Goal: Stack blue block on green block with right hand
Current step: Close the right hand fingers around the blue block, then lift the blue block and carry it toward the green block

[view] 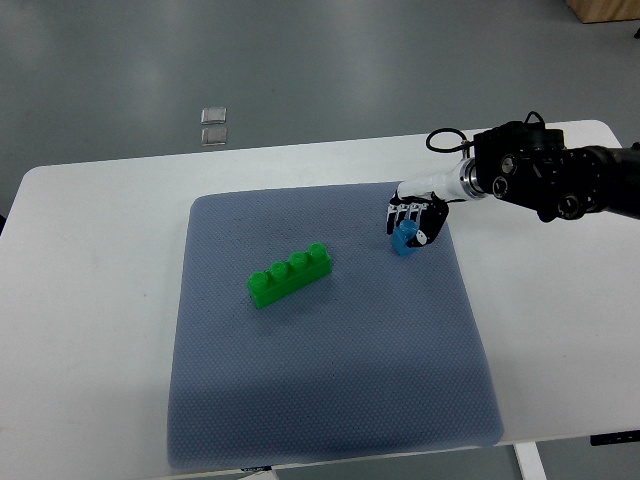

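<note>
my right hand [412, 222] reaches in over the far right part of the blue-grey mat [330, 400], fingers curled down around the small blue block [403, 241], which sits at my fingertips, at or just above the mat. the green block [291, 276], a four-stud brick, lies well apart to my hand's left, slightly nearer me, on the mat atop the white counter [100, 300].

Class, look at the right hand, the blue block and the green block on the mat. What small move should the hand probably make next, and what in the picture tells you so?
Probably close firmly and lift. The right hand is over the blue block near the mat's upper right edge, fingers curled around it, while the green block lies apart to the left, nothing on its studs.
</note>
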Controlling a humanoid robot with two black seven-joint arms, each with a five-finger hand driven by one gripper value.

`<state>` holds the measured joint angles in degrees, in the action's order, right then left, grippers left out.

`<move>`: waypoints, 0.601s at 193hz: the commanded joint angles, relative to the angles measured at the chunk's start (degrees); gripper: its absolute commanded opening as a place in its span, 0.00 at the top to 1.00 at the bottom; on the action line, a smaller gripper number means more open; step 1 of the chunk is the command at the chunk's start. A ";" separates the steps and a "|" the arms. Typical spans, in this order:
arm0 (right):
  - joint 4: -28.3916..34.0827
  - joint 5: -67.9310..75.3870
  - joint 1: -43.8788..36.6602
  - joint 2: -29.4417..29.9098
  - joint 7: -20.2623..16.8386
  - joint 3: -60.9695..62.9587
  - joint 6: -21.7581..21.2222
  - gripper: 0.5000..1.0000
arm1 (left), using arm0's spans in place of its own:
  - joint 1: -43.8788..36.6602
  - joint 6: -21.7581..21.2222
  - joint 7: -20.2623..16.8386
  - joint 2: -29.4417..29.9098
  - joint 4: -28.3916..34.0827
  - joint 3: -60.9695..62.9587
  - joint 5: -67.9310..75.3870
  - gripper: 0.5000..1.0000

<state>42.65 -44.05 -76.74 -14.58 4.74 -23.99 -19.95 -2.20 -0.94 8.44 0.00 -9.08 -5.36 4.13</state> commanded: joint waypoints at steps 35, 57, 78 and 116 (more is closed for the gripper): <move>-0.11 -0.07 0.01 -0.01 0.18 0.00 0.70 0.75 | 0.00 0.06 0.00 0.00 0.03 0.08 0.00 0.00; -0.02 0.11 -0.43 -0.36 0.45 0.00 1.67 0.77 | 0.00 -0.03 0.00 0.00 -0.06 0.00 0.00 0.00; 0.59 0.37 -2.36 -0.98 0.62 0.09 1.23 0.77 | 0.00 0.06 0.00 0.00 -0.06 0.00 0.00 0.00; 4.37 1.34 -10.98 -2.21 0.97 -0.09 -0.09 0.77 | 0.00 0.06 0.00 0.00 0.03 0.00 0.00 0.00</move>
<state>44.95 -43.04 -83.48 -16.21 5.54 -23.95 -19.28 -2.20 -0.91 8.44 0.00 -9.06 -5.36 4.13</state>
